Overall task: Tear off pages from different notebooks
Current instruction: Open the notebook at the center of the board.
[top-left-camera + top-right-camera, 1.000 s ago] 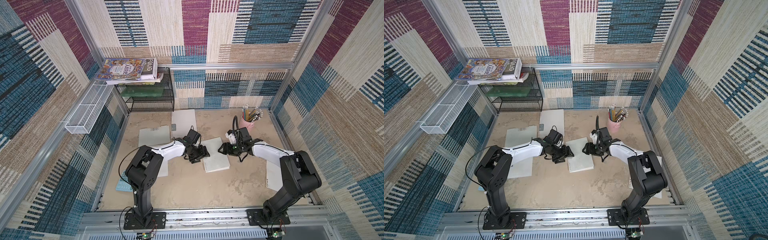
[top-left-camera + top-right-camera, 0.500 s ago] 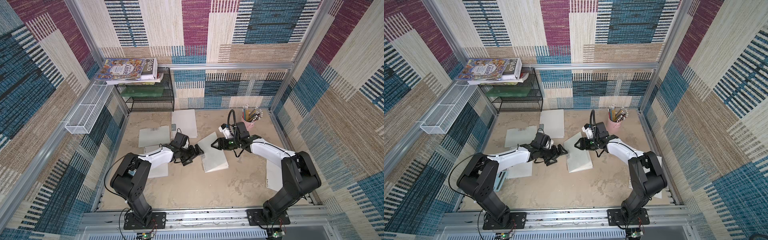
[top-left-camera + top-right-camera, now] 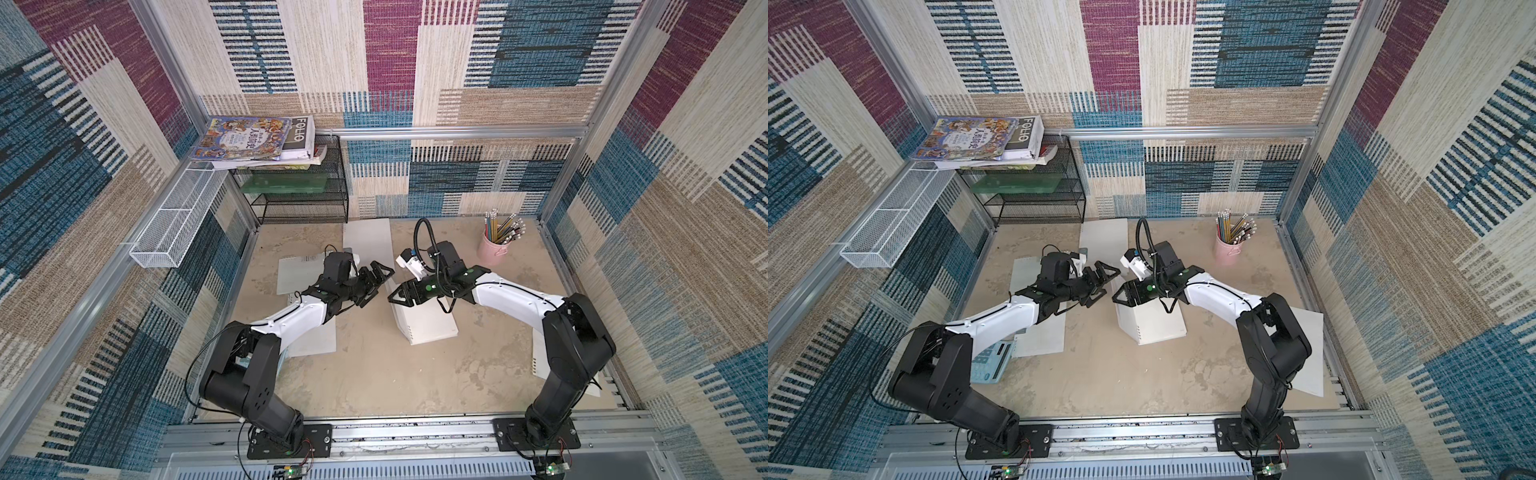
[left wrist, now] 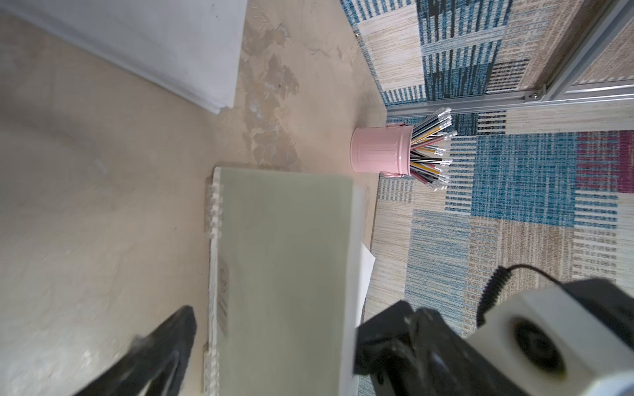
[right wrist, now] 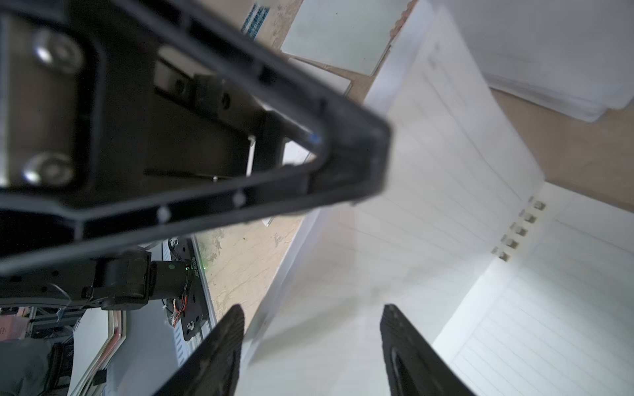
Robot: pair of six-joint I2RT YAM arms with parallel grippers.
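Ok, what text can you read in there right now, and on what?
"FOLIO": black-and-white book atop the wire shelf, in both top views.
Illustrated book: Chinese title, too small to read.
Calculator keys: too small.
Notebook cover mark, left wrist view: blurred.

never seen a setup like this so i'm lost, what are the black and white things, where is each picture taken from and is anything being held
Those are two robot arms bolted to the front edge of a sandy table. Each ends in a two-finger gripper. The two wide pictures look down from one overhead camera pair. The two close-ups come from cameras on the arms' wrists. In the middle lies an open notebook with one leaf standing up. Around it are white sheets, a pink cup of pencils and a wire rack topped with books. The left gripper and right gripper both stand open by the notebook, gripping nothing.
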